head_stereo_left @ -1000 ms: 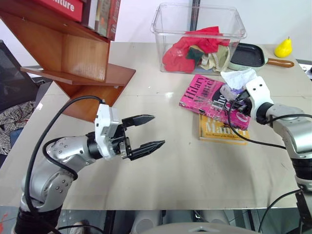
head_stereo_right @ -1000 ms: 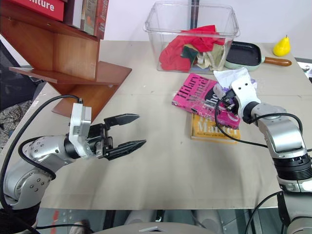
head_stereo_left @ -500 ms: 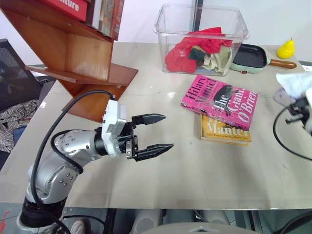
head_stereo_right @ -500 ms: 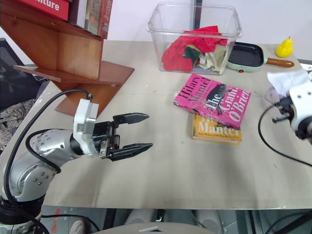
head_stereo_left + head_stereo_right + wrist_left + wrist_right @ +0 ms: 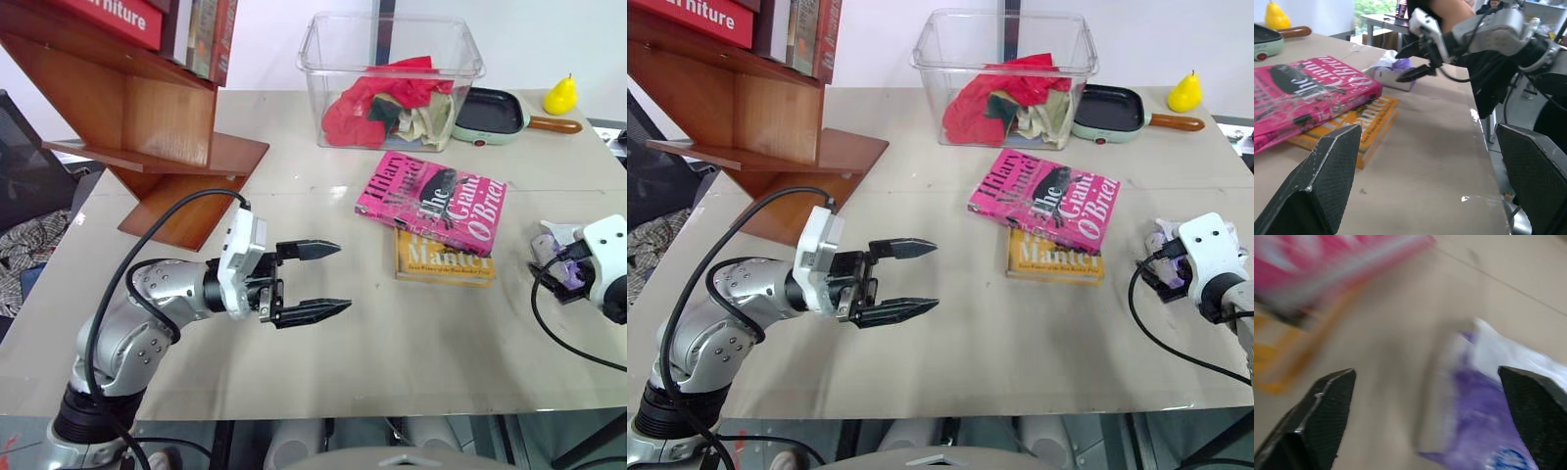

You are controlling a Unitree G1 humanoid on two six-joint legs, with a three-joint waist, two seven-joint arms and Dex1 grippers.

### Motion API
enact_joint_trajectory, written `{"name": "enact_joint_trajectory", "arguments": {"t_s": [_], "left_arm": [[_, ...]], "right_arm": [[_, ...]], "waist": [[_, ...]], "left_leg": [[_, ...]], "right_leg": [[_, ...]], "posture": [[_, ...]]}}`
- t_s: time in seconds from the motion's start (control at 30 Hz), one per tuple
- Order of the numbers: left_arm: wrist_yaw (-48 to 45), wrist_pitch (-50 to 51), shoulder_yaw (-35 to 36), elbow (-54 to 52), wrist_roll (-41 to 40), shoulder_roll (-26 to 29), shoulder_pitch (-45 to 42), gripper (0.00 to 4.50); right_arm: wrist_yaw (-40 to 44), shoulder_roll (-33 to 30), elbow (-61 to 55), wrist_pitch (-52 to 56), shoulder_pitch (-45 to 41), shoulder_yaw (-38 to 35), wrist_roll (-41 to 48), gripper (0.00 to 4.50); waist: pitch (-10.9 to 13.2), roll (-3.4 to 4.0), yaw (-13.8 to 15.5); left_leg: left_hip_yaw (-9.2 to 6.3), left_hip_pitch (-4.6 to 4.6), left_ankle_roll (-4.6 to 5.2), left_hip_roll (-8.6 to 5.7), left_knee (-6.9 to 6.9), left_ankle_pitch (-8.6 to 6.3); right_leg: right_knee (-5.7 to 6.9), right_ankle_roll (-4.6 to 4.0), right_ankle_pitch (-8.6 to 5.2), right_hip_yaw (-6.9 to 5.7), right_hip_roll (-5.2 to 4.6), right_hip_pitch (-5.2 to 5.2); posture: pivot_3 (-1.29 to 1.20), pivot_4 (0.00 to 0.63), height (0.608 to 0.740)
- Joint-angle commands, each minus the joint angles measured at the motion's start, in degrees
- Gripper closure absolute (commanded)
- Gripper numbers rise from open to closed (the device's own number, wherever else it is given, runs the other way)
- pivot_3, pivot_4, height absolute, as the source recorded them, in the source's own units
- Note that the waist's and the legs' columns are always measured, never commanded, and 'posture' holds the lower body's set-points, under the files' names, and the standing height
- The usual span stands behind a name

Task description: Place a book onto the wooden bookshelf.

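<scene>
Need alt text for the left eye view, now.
The pink book lies on a yellow book on the table, untouched. The left gripper hovers open nearby; the wooden bookshelf stands behind it.

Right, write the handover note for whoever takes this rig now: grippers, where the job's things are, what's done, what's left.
Left gripper: open, empty, hovering over bare table, pointing toward the books.
Right gripper: open, empty, at the table's right edge by a white-and-purple packet.
The book: pink, lying flat on the table, partly on top of a yellow-orange book, in front of the clear bin.
The wooden bookshelf: far left of the table, upright books on its upper board.
Done: the white-and-purple packet is moved off the pink book; the book is not gripped.
Left: grasp the pink book, carry it left, set it on the shelf.
</scene>
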Motion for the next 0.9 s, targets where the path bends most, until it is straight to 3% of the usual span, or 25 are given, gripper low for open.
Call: {"name": "enact_joint_trajectory", "arguments": {"t_s": [0.03,0.1,0.13,0.33,0.57,0.9], "left_arm": [[3.71,1.85,1.27,0.60,-0.95,-0.96,-0.29,0.00],[4.41,2.13,1.07,0.87,-1.09,-1.65,-0.17,0.00],[5.05,2.42,1.09,0.89,-1.29,-2.09,-0.17,0.00],[7.15,3.76,1.61,0.38,-2.16,-2.99,-0.55,0.00],[8.73,3.71,3.66,-2.86,-2.39,-1.64,1.68,0.00],[12.75,4.55,9.88,-6.91,-4.24,-0.49,8.29,0.00]], "right_arm": [[0.52,-0.05,-4.03,2.83,-1.74,-2.83,3.95,0.32],[0.12,-0.83,-2.58,1.77,-2.10,-0.16,2.98,0.90],[-0.60,-1.31,-0.98,0.74,-2.86,1.97,1.62,1.54],[-4.21,-4.01,11.57,-1.19,-12.53,11.89,-5.03,4.34],[-3.96,-4.00,29.80,-6.41,-27.70,21.53,-11.01,4.43],[0.28,-0.45,46.02,-17.40,-38.55,28.85,-15.31,4.43]], "waist": [[0.04,-0.10,-0.14],[0.09,-0.20,-0.07],[0.10,-0.20,-0.06],[0.12,-0.21,-0.19],[0.15,-0.19,-0.21],[0.19,-0.19,-0.31]], "left_leg": [[0.00,0.01,0.00,0.00,0.00,0.00],[0.00,0.02,0.00,0.00,0.00,0.00],[0.00,0.02,0.00,0.00,0.01,0.00],[0.15,0.07,0.00,-0.01,0.00,0.00],[0.23,0.03,-0.03,0.00,-0.03,0.01],[0.25,-0.02,-0.02,-0.01,-0.03,0.01]], "right_leg": [[0.00,0.00,0.00,0.00,0.00,0.01],[0.00,0.00,0.00,0.00,0.00,0.01],[0.00,0.00,0.00,0.00,0.00,0.02],[0.01,-0.01,0.00,0.12,0.01,-0.01],[0.00,-0.02,0.00,0.21,0.00,-0.09],[-0.09,-0.02,0.01,0.25,-0.06,-0.10]], "posture": [[0.00,0.150,0.740],[0.00,0.150,0.740],[0.00,0.150,0.740],[0.00,0.150,0.740],[0.00,0.150,0.740],[0.00,0.150,0.740]]}}
